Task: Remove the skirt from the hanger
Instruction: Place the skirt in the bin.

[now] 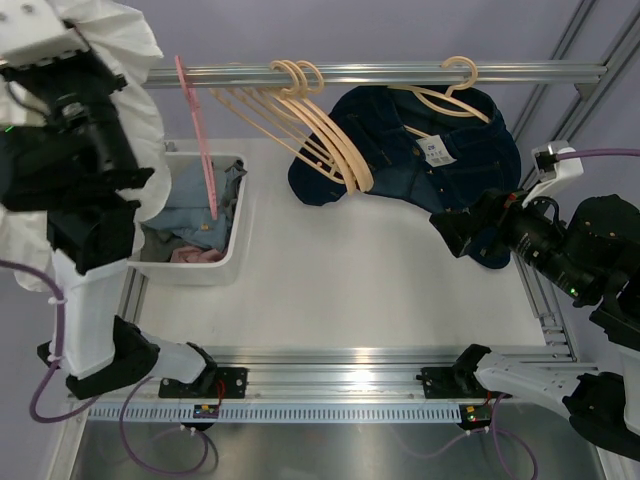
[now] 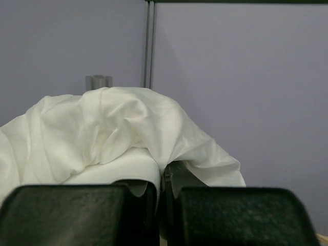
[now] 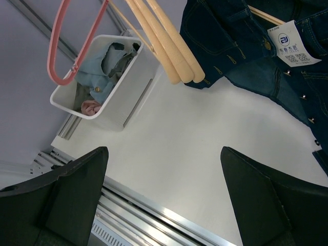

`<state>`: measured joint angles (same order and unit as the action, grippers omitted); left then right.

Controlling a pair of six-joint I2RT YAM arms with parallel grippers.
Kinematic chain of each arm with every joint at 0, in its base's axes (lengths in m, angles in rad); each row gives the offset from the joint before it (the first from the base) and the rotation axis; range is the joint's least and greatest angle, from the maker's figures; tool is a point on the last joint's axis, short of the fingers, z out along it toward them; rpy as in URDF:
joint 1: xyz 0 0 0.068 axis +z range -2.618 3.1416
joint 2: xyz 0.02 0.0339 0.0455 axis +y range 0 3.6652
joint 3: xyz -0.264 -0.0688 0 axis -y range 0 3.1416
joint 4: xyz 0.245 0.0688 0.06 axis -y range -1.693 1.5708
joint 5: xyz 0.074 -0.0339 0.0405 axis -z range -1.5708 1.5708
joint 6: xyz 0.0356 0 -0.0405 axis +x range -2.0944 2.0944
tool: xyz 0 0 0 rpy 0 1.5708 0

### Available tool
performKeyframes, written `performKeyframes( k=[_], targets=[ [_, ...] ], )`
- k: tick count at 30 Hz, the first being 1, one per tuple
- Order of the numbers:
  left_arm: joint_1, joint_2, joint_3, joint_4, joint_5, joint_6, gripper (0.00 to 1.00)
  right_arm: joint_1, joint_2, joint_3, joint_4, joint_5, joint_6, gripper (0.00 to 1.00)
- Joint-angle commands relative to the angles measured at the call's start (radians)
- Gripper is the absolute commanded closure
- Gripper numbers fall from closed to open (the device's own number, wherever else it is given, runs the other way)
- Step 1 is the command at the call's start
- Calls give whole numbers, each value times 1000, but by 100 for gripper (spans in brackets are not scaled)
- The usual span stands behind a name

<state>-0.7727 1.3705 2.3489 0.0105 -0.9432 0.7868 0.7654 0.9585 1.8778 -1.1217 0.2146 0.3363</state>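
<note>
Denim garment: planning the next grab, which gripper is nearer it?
Right. The right gripper is beside the denim garment's lower edge; the left gripper is far off, beyond the bin.

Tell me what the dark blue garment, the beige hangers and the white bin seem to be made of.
Dark blue garment: denim, matte, judging by the contrast stitching and metal buttons.
Beige hangers: probably wood or plastic with a smooth finish; the look leaves it open.
White bin: likely moulded plastic, smooth, with rounded corners.

White cloth (image 1: 125, 45), navy denim (image 1: 395, 155), pink hanger (image 1: 204, 160).
</note>
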Motion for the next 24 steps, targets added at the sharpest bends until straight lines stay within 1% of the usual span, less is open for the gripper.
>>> performKeyframes(
  k=[1, 2, 3, 4, 5, 6, 7, 8, 9, 10, 11, 12, 14, 15, 16, 17, 18, 19, 20, 21, 22, 23, 24],
  targets=[
    [280, 32, 0, -449, 156, -599, 100, 6, 5, 9, -10, -23, -2, 1],
    [305, 13, -41, -425, 150, -621, 100, 6, 9, 11, -16, -23, -6, 1],
    [326, -26, -124, -413, 156, -670, 100, 6, 9, 11, -20, -26, -11, 1],
    [369, -42, -161, -402, 165, -687, 100, 6, 13, 11, -24, -23, -16, 1],
    [387, -54, -189, -390, 147, -698, 100, 6, 14, 11, -24, -21, -22, 1],
    [406, -60, -209, -400, 158, -708, 100, 6, 16, 12, -26, -21, -26, 1],
    [467, -63, -233, -424, 178, -763, 100, 6, 16, 12, -26, -21, -29, 0],
    [502, -65, -247, -469, 207, -788, 100, 6, 16, 14, -26, -21, -29, 1],
    [576, -67, -266, -483, 231, -867, 100, 6, 16, 15, -24, -27, -28, 1],
    [617, -82, -316, -512, 263, -906, 100, 6, 13, 15, -17, -29, -25, 0],
    [662, -89, -342, -521, 332, -944, 100, 8, 13, 17, -13, -32, -23, 1],
    [735, -96, -368, -530, 366, -1002, 100, 6, 13, 24, -18, -37, -23, 1],
    [780, -114, -437, -540, 432, -1043, 100, 6, 22, 37, -26, -35, -25, 0],
    [843, -119, -456, -547, 464, -1095, 100, 6, 25, 47, -27, -34, -26, 0],
    [863, -123, -495, -560, 492, -1121, 100, 6, 26, 50, -32, -32, -28, 1],
    [881, -139, -523, -560, 550, -1139, 100, 5, 31, 56, -35, -34, -28, 1],
    [895, -149, -557, -552, 566, -1161, 100, 6, 31, 61, -35, -37, -28, 1],
    [895, -163, -592, -538, 570, -1175, 100, 6, 32, 63, -35, -38, -25, 0],
    [897, -194, -687, -518, 595, -1204, 100, 6, 31, 63, -30, -47, -22, 1],
    [900, -212, -735, -491, 625, -1195, 100, 6, 29, 63, -30, -52, -20, 1],
    [898, -229, -779, -436, 650, -1201, 100, 6, 31, 64, -27, -55, -20, 1],
    [902, -243, -818, -426, 691, -1228, 100, 6, 32, 64, -30, -57, -19, 1],
    [903, -255, -858, -434, 684, -1257, 100, 6, 36, 67, -32, -57, -19, 1]
  ],
)
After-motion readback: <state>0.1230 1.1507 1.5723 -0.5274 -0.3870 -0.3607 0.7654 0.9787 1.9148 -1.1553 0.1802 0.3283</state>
